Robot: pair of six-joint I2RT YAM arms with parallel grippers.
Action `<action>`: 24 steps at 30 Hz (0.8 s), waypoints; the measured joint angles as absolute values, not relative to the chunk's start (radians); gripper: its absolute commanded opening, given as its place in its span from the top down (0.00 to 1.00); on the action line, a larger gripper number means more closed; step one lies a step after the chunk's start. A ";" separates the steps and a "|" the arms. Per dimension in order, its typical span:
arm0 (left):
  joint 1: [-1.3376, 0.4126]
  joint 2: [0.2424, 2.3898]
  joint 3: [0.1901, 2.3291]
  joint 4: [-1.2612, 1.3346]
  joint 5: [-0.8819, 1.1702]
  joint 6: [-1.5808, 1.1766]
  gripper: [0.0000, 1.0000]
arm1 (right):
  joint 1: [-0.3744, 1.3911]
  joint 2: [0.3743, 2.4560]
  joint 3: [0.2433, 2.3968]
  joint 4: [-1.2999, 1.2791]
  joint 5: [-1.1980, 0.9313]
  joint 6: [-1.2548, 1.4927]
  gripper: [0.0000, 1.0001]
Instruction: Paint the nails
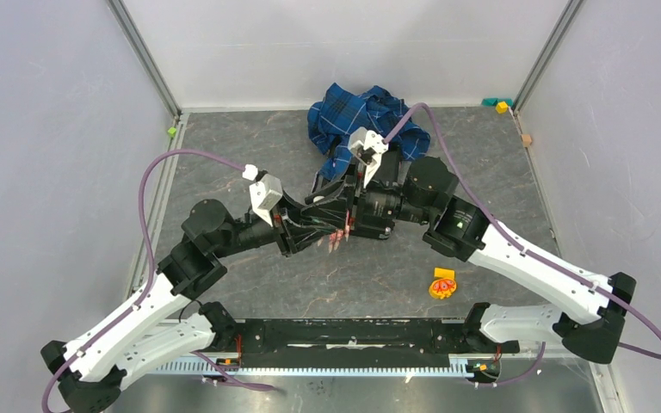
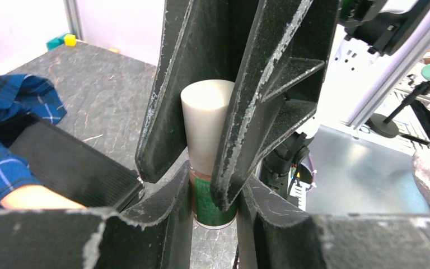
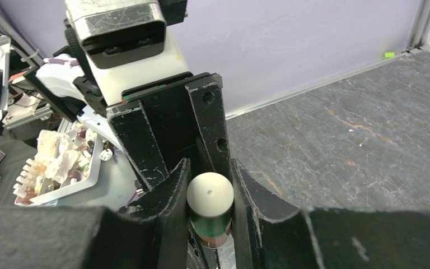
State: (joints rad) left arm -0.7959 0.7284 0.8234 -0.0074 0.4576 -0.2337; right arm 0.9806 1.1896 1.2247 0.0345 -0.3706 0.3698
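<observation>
A small nail polish bottle (image 2: 219, 204) with a green label and a cream cap (image 2: 204, 120) is held between both grippers above the mat's middle. My left gripper (image 2: 215, 188) is shut on the bottle's body. My right gripper (image 3: 210, 188) comes from the other side and is shut on the cap (image 3: 210, 193). In the top view the two grippers (image 1: 331, 225) (image 1: 355, 217) meet over the mannequin hand, whose pink-red nails (image 1: 336, 240) poke out just below them. The blue plaid sleeve (image 1: 366, 116) lies bunched behind. A bit of pale hand (image 2: 39, 197) shows by the sleeve (image 2: 5, 112).
An orange and yellow object (image 1: 441, 284) lies on the mat at the front right. Small blocks sit at the back corners: yellow and teal (image 1: 501, 105), tan (image 1: 527, 138), green (image 1: 172, 131). A black ribbed block (image 2: 67, 162) lies beside the hand.
</observation>
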 measured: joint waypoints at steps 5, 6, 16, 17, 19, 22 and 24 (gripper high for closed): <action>-0.794 0.740 0.823 0.039 0.523 -0.241 0.98 | 0.968 1.168 1.224 0.033 -0.437 0.364 1.00; -0.793 0.742 0.823 0.049 0.535 -0.246 0.98 | 0.965 1.163 1.222 0.037 -0.449 0.362 0.98; -0.754 0.744 0.822 0.056 0.563 -0.277 0.98 | 0.947 1.118 1.192 0.073 -0.460 0.355 0.18; -0.748 0.743 0.821 0.049 0.553 -0.279 0.98 | 0.944 1.106 1.191 0.073 -0.443 0.352 0.11; -0.742 0.743 0.821 0.035 0.524 -0.280 0.98 | 0.939 1.087 1.191 0.072 -0.405 0.350 0.09; -0.741 0.738 0.821 0.007 0.467 -0.280 0.98 | 0.933 1.066 1.191 0.065 -0.332 0.355 0.11; -0.741 0.733 0.821 -0.019 0.421 -0.280 0.98 | 0.929 1.063 1.191 0.058 -0.291 0.363 0.14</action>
State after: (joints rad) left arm -0.7406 0.7326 0.8207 -0.0193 0.4210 -0.2798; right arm 0.9287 1.0630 1.1912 0.0582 -0.2913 0.3626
